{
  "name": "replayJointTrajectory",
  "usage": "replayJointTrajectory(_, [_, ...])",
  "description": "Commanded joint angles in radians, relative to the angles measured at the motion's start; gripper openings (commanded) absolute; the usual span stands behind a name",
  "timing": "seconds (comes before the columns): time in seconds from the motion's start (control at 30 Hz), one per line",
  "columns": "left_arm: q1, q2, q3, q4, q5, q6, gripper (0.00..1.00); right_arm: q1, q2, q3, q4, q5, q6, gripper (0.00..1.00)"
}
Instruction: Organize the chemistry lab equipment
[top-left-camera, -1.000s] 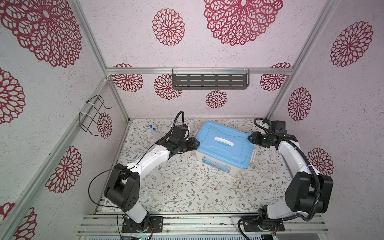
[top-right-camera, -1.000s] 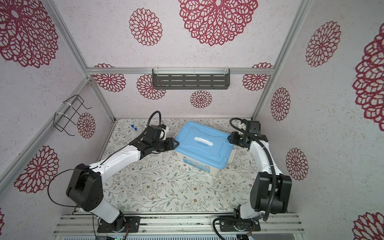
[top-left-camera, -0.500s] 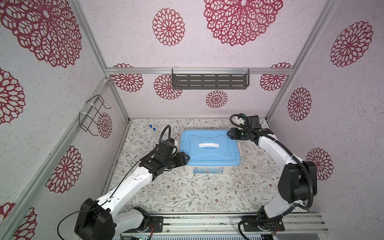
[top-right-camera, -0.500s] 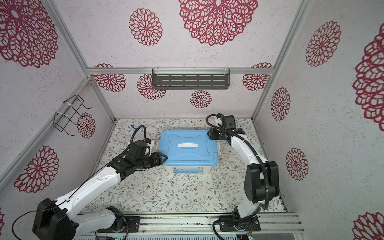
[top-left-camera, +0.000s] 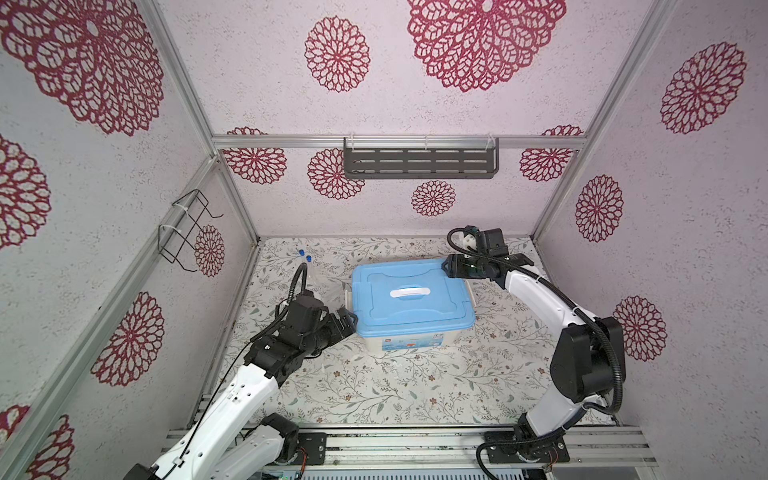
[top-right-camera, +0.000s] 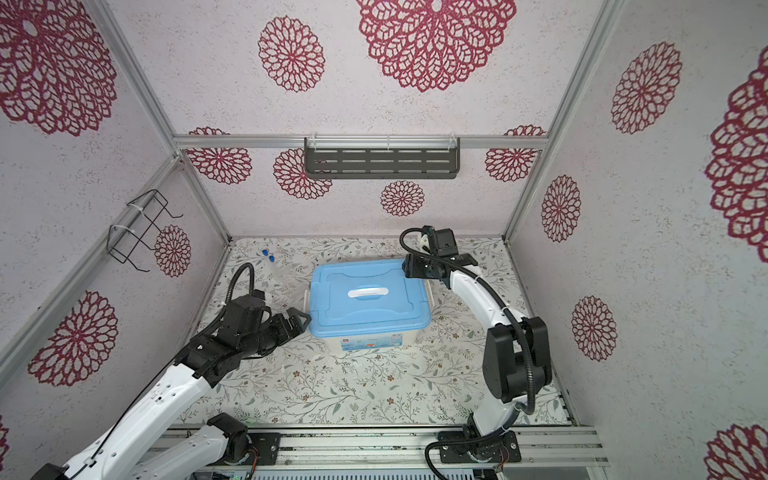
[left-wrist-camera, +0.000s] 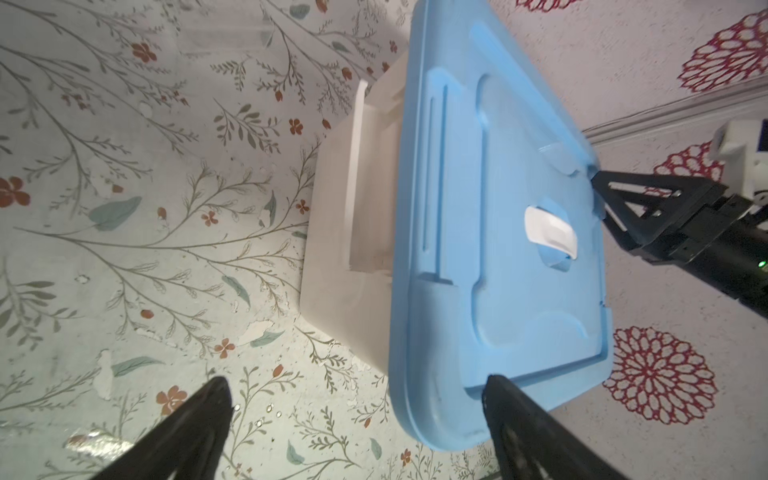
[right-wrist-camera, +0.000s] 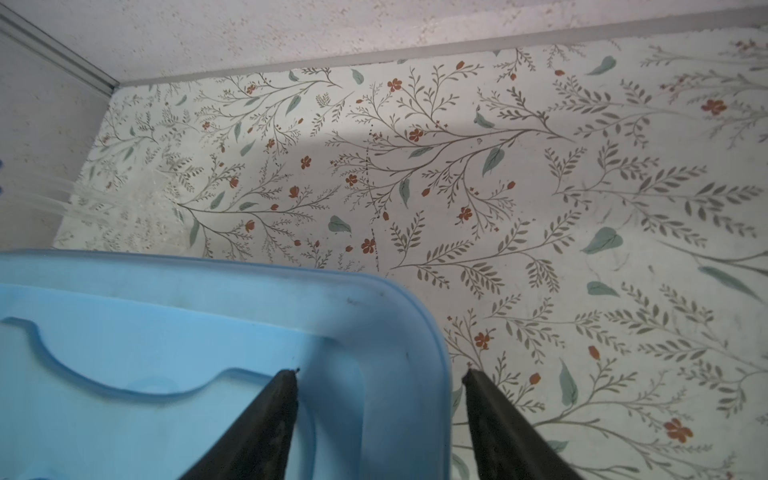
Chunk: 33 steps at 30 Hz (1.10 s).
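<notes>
A: Where're the blue-capped tubes (top-left-camera: 308, 258)?
B: Desk's (top-left-camera: 374, 386) back-left corner.
A: L gripper (top-left-camera: 348, 321)?
B: Spread wide at lid's (top-left-camera: 415, 316) front-left corner.
A: R gripper (right-wrist-camera: 380, 374)?
B: Spread, astride lid's back-right corner. Lid's on tub (top-left-camera: 374, 343).

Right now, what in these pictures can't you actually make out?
Inside the white tub: hidden by the blue lid in every view.
Two clear tubes: in both top views only the blue caps stand out; the bodies are too faint.
Same tubes, right wrist view: cut off by the picture's edge.
Tub's front label: print too small in both top views.
</notes>
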Motion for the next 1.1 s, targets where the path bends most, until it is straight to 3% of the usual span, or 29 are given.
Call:
replayJointTrajectory(0.0, [0.043, 0.049, 0.074, 0.001, 0.036, 0.018, 0.97, -0.046, -0.127, -0.018, -0.015, -0.078, 0.033, 0.75])
replayJointTrajectory(0.17, [0.152, 0.185, 0.116, 0.113, 0.287, 0.033, 0.97, -0.142, -0.241, -0.181, -0.001, -0.260, 0.041, 0.78])
replayJointTrajectory(0.27, [0.162, 0.204, 0.114, 0.175, 0.276, 0.054, 0.98, -0.184, -0.290, -0.281, -0.001, -0.373, 0.051, 0.93])
replayJointTrajectory(0.47, [0.195, 0.300, 0.084, 0.255, 0.335, 0.068, 0.97, -0.194, -0.290, -0.366, 0.014, -0.470, 0.051, 0.92])
replayJointTrajectory(0.63, [0.225, 0.355, 0.021, 0.426, 0.448, 0.037, 0.98, -0.196, -0.226, -0.385, 0.097, -0.591, 0.090, 0.87])
replayJointTrajectory(0.8, [0.225, 0.443, 0.060, 0.468, 0.491, 0.071, 0.98, -0.195, -0.228, -0.386, 0.132, -0.587, 0.095, 0.80])
replayJointTrajectory(0.97, [0.212, 0.476, 0.063, 0.505, 0.488, 0.083, 0.88, -0.151, -0.245, -0.338, 0.033, -0.432, 0.015, 0.73])
replayJointTrajectory(1.07, [0.200, 0.476, 0.103, 0.435, 0.453, 0.138, 0.83, -0.128, -0.259, -0.323, 0.011, -0.365, 0.004, 0.68])
